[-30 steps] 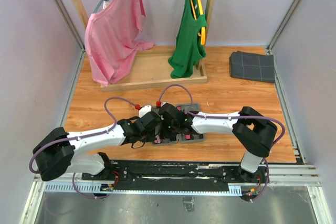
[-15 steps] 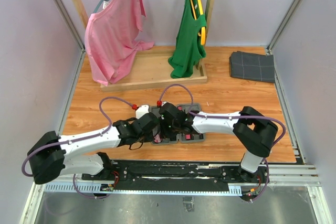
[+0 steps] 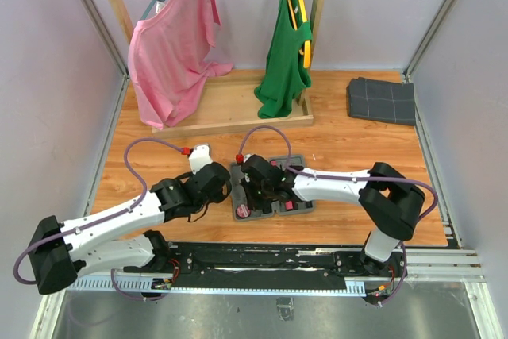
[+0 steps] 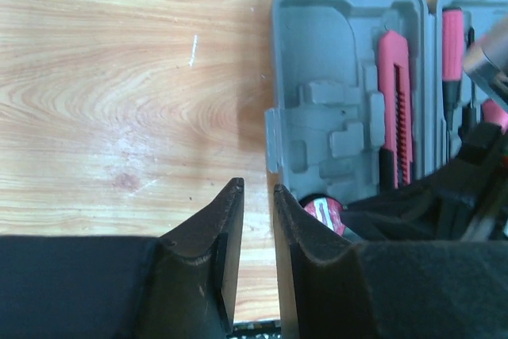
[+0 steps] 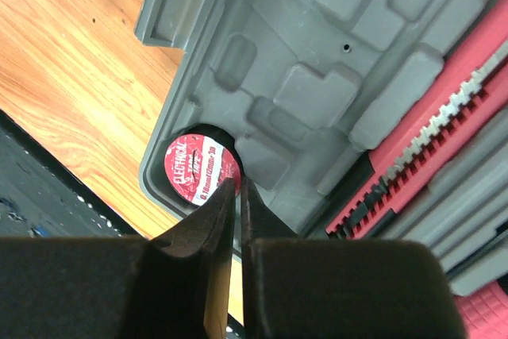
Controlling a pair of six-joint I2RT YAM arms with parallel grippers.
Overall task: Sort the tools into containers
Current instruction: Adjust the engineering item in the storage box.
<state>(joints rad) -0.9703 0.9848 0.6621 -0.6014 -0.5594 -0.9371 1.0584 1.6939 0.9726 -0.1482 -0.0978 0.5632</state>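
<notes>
The grey tool case [image 3: 297, 163] lies open near the table's front edge. In its left half [image 4: 333, 117] sit a long pink knife-like tool [image 4: 394, 101] and a round red tape roll [image 4: 324, 213]. More pink-handled tools [image 4: 451, 29] lie in the right half. My left gripper [image 4: 256, 190] hovers over bare wood just left of the case, its jaws slightly open and empty. My right gripper [image 5: 238, 184] hangs over the case's near-left corner, all but shut with only a thin slit. Its tips are at the edge of the tape roll [image 5: 194, 168], which rests in its round recess beside the knife [image 5: 444, 117].
A wooden clothes rack [image 3: 230, 109] at the back holds a pink shirt [image 3: 171, 45] and a green shirt [image 3: 286, 53]. A dark grey folded cloth [image 3: 381, 99] lies at the back right. The black base rail [image 3: 262, 260] runs along the near edge.
My left arm has drawn back to the left, off the case, and its jaws have parted a little. The right gripper stays over the case's left half.
</notes>
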